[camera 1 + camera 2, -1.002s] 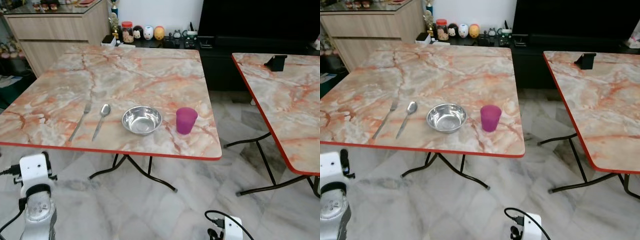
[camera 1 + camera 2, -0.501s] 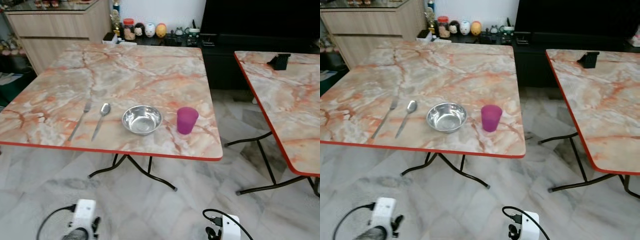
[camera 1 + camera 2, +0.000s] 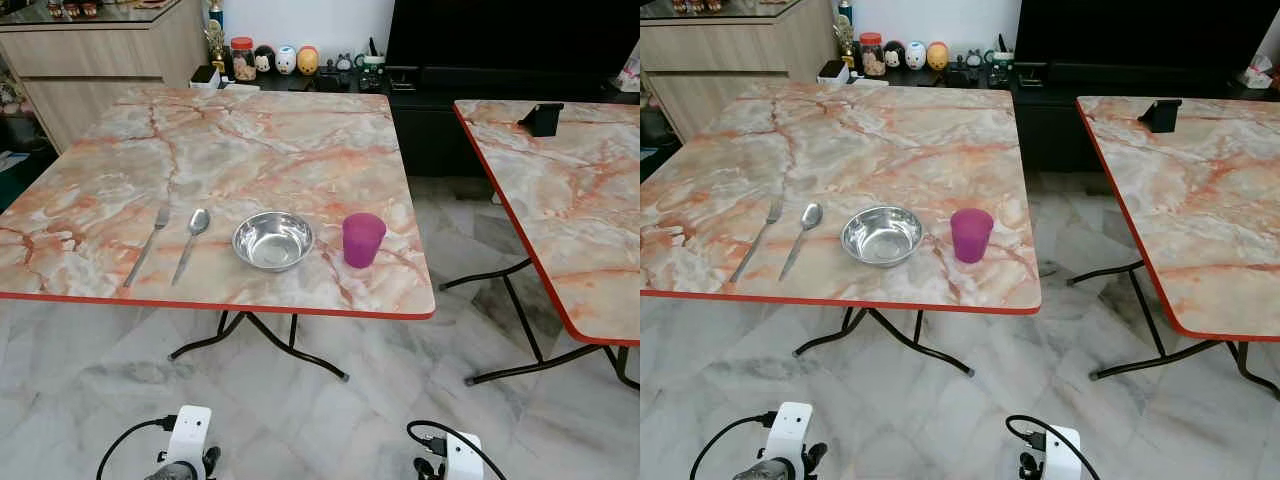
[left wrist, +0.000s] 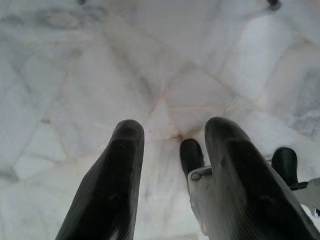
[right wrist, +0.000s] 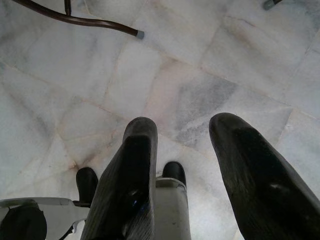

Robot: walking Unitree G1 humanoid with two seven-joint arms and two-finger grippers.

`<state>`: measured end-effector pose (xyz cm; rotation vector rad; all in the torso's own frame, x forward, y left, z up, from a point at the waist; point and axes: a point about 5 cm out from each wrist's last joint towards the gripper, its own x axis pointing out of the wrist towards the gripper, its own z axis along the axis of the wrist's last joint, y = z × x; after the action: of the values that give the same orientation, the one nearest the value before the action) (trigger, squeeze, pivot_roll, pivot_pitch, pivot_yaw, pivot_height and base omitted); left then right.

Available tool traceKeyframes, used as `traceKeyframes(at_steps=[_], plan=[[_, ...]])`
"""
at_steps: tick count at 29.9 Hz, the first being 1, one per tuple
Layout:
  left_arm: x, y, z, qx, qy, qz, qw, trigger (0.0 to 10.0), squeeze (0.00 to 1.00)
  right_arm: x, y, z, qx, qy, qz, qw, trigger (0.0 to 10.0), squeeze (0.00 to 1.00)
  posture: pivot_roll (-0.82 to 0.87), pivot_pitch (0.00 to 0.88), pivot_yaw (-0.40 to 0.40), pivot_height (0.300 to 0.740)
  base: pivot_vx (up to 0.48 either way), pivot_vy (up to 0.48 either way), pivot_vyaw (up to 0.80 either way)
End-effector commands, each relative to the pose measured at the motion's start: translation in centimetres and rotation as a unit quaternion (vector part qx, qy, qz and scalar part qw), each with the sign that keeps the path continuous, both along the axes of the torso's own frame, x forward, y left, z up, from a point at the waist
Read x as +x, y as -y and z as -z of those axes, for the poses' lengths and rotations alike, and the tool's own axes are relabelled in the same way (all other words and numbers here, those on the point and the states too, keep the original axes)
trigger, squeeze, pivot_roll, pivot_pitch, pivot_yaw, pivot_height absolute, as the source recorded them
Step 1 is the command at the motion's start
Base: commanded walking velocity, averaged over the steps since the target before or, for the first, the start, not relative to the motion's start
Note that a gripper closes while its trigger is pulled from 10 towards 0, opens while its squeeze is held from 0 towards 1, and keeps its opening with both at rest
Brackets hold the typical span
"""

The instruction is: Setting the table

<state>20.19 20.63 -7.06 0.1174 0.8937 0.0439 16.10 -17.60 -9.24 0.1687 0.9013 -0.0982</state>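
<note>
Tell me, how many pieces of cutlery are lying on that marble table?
2. A fork lies near the table's front edge toward the left, and a spoon lies just right of it, beside the steel bowl. Nothing looks hidden.

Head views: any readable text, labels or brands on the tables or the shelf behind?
None readable.
Red-lidded jar on the shelf: any label too small to read.
Figurines beside it: no legible markings.
Purple cup, steel bowl, spoon, fork: no print visible.
</note>
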Motion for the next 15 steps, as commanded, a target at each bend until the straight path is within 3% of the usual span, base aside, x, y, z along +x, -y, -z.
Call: traceKeyframes(at_steps=[1,15], plan=[[-0.87,-0.92,0.32,0.001,-0.009,-0.026,1.0,10.0,0.0,-0.34,0.01,0.16,0.002,-0.007,0.003,1.0,10.0,0.0,0.02,0.0,-0.018,0.74,0.0,0.0,0.0],[-1.27,-1.43,0.43,0.004,-0.012,-0.031,0.999,10.0,0.0,-0.45,-0.06,0.21,0.003,-0.01,-0.005,1.0,10.0,0.0,0.02,0.0,-0.017,0.74,0.0,0.0,0.0]])
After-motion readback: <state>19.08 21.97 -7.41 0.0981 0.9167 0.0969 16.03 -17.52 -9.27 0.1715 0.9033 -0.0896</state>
